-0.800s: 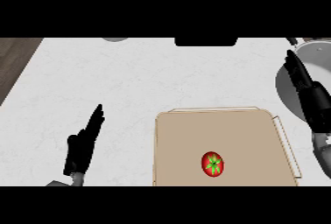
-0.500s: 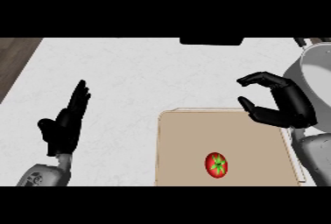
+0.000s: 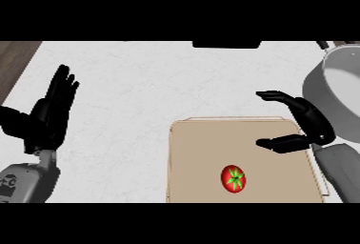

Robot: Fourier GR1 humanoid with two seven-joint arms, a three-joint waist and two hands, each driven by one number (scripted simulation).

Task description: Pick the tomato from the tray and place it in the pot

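The tomato (image 3: 234, 178) lies on the tan tray (image 3: 200, 152), toward the tray's 6 o'clock edge, touched by nothing. The right hand (image 3: 314, 127) hovers over the tray's 2 o'clock corner, released, with fingers and thumb spread in a wide curve and grasping nothing. The grey pot (image 3: 345, 76) stands at 2 o'clock on the white desk (image 3: 155, 86). The left hand (image 3: 48, 116) rests open at 9 o'clock, fingers up.

No legible text anywhere. Dark marking on left forearm (image 3: 14, 183), 8 o'clock, too blurred to read.
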